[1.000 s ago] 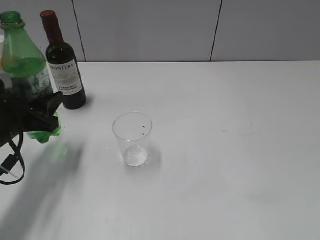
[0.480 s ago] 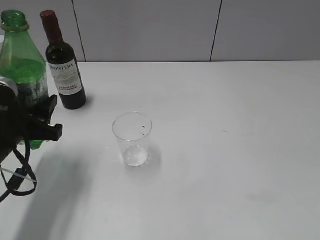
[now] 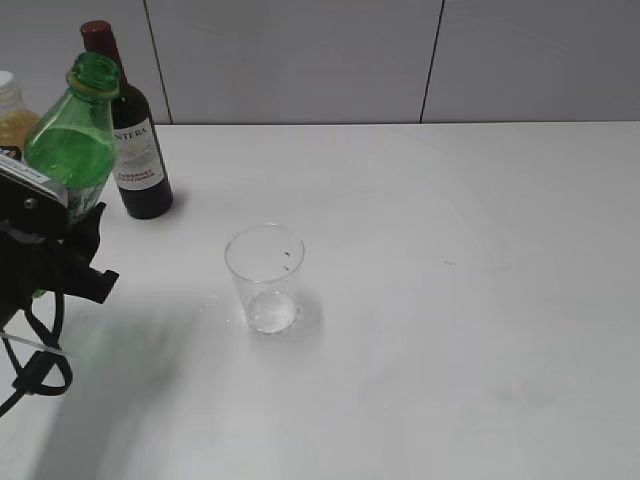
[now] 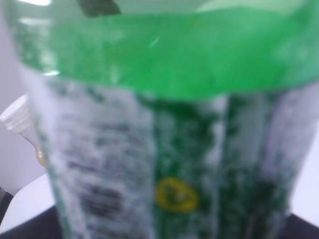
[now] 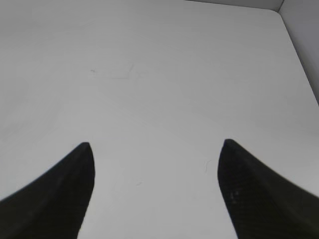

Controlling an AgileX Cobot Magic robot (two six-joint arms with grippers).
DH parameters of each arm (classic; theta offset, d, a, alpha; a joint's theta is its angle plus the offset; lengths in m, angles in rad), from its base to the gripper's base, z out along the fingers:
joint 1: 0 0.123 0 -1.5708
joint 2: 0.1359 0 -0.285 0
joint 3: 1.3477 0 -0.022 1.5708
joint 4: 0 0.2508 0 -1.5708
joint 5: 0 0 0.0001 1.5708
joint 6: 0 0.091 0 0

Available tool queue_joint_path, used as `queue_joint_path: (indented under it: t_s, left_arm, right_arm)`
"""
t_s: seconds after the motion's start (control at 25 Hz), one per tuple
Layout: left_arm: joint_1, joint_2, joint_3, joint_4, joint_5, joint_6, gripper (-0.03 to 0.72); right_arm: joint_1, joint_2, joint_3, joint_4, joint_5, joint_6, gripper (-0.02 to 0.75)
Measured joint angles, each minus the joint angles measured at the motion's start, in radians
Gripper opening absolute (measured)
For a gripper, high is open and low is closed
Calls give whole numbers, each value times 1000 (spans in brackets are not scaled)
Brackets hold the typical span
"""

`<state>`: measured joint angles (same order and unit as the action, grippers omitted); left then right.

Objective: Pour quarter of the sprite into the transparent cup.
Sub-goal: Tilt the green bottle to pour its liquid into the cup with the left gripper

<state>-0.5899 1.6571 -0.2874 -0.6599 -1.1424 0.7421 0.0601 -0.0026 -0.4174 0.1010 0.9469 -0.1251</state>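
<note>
The sprite (image 3: 72,140) is a green capless bottle at the far left of the exterior view, tilted with its mouth leaning right. My left gripper (image 3: 60,240) is shut on its lower body and holds it above the table. In the left wrist view the sprite (image 4: 164,124) fills the frame, blurred, label facing the camera. The transparent cup (image 3: 265,277) stands upright near the table's middle, right of the bottle and apart from it. My right gripper (image 5: 154,149) is open and empty over bare table; it does not show in the exterior view.
A dark wine bottle with a red top (image 3: 130,140) stands behind the sprite at the back left. An orange juice bottle with a white cap (image 3: 12,115) stands at the far left edge and shows in the left wrist view (image 4: 20,124). A grey wall (image 3: 400,60) bounds the table's back.
The sprite has tipped from upright to leaning right, its mouth lower and closer to the cup. My left gripper rotated with it. The cup has not moved.
</note>
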Motion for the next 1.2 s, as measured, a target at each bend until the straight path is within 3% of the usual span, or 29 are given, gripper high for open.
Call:
queue_joint_path:
  t_s: [0.28,0.44,0.96,1.2]
  left_arm:
    - [0,1,-51,-45,23,191,441]
    - [0,1,-92,-55,32,233,440]
    - [-25,-1,-94,-5,31,523,440]
    - [-37,-1,-94,-12,31,583,440]
  right_arm:
    - [0,0,0,1,0,0,594]
    - [0,0,0,1,0,1,594]
    - [0,0,0,1,0,1,594]
    - [0,0,0,1,0,1,594]
